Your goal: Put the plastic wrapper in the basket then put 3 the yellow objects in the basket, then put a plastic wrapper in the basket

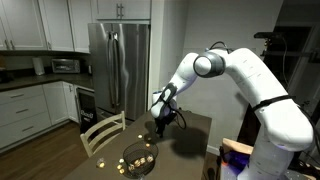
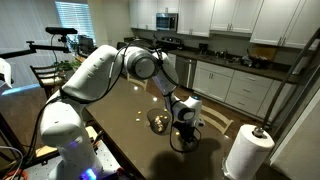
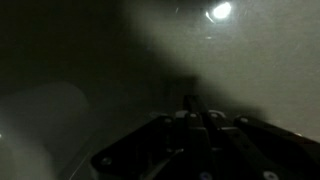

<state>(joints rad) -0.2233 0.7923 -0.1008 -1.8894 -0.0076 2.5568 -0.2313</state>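
In both exterior views the dark round basket [image 1: 137, 159] [image 2: 158, 121] stands on the dark table. Small yellow objects [image 1: 141, 155] show inside it. My gripper [image 1: 162, 122] [image 2: 185, 130] is low over the table beside the basket, pointing down. The wrist view is very dark. There the gripper [image 3: 196, 108] has its two fingers pressed together, shut, with the tips a little above the tabletop. I cannot make out anything between them. No plastic wrapper can be picked out for certain; a pale blurred shape [image 3: 40, 120] lies at the lower left of the wrist view.
A wooden chair [image 1: 101, 133] stands at the table's edge close to the basket. A paper towel roll [image 2: 246, 151] stands near a table corner. A fridge [image 1: 118, 62] and kitchen cabinets [image 2: 235, 85] are behind.
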